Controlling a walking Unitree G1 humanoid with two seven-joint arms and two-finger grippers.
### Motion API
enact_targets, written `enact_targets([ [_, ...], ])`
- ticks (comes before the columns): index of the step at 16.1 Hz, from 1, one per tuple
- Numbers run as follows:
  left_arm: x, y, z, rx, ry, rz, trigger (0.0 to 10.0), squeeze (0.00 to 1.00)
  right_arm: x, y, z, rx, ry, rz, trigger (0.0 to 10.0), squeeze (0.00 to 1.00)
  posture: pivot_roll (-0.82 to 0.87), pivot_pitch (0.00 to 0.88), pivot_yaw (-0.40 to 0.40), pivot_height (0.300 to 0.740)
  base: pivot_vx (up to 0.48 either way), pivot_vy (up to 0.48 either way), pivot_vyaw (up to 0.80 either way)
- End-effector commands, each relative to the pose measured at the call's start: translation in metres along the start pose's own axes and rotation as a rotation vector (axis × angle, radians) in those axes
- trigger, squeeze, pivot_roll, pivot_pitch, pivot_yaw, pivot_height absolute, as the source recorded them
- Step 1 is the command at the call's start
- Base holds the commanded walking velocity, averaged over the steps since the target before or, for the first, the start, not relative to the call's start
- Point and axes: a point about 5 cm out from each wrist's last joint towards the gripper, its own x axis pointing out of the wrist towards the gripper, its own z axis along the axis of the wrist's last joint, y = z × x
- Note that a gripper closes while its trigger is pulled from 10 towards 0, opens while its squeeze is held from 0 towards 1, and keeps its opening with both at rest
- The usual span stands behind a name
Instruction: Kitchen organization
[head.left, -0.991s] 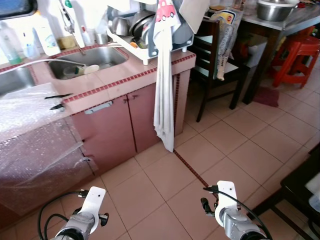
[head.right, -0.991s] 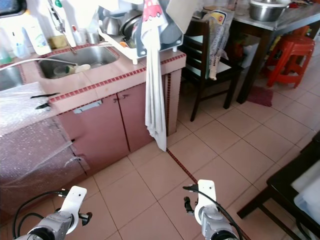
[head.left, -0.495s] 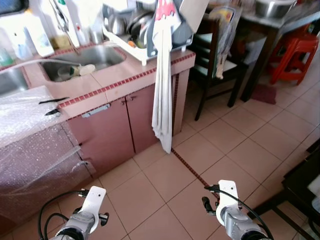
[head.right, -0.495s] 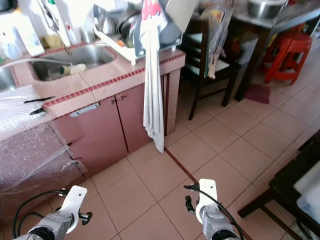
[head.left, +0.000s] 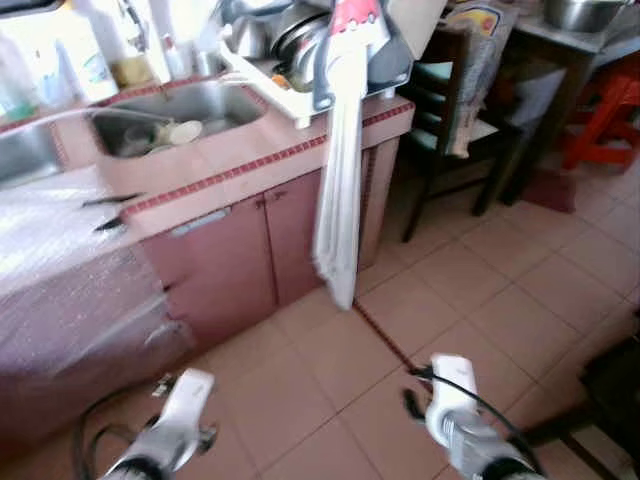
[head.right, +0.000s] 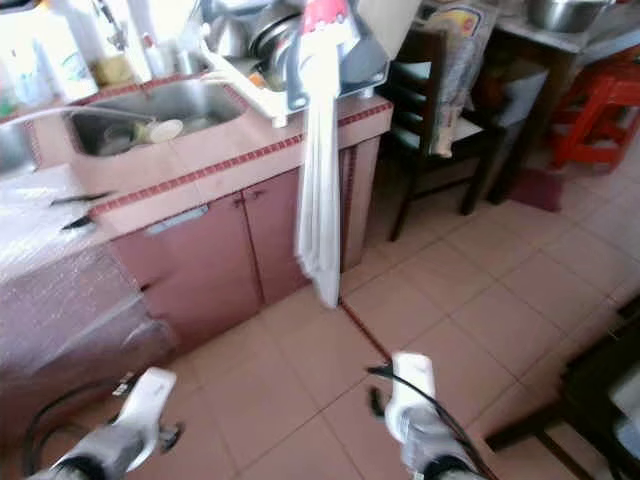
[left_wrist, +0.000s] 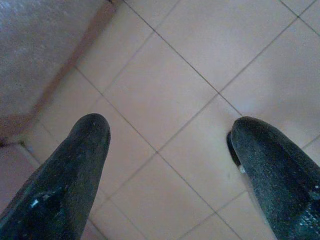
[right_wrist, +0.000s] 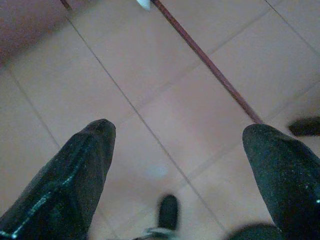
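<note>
Both grippers hang low over the tiled floor (head.left: 480, 300); left gripper (left_wrist: 167, 165) has its fingers spread wide, nothing between them; right gripper (right_wrist: 182, 165) likewise spread and empty, above a dark red floor strip (right_wrist: 210, 65). Head views are blurred. Pink counter (head.left: 250, 150) with cabinet doors (head.left: 250, 245) stands ahead to the left; clear plastic sheet (head.left: 60, 260) drapes its left end; steel sink (head.left: 170, 110) is set in the top, a pale dish (head.left: 183, 131) inside; white dish rack (head.left: 300, 60) holding metal cookware sits at the counter's right end; white cloth (head.left: 340, 190) hangs from it down toward the floor; dark wooden chair (head.left: 450, 120) stands right of the counter; red stool (head.left: 605, 110) beyond.
</note>
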Motion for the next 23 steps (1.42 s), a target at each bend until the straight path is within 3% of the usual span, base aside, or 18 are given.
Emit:
enact_targets([
  [1,0.0000,-0.0039,0.0096,0.009,-0.029,-0.015,10.0,0.00,-0.0010,-0.0089,-0.0026,0.003,0.009,-0.027,10.0,0.00,-0.13,0.013,0.031,0.740,0.416,0.000,0.00],
  [12,-0.0001,-0.0034,0.0094,0.027,-0.025,-0.022,10.0,0.00,-0.0010,-0.0077,-0.0032,0.013,0.012,-0.024,10.0,0.00,-0.13,0.015,0.035,0.740,0.414,0.000,0.00],
  [23,0.0000,-0.0079,0.0089,-0.067,-0.038,-0.062,10.0,0.00,-0.0023,-0.0126,-0.0062,0.107,-0.007,-0.030,10.0,0.00,-0.08,0.000,0.006,0.740,0.000,0.000,0.00],
])
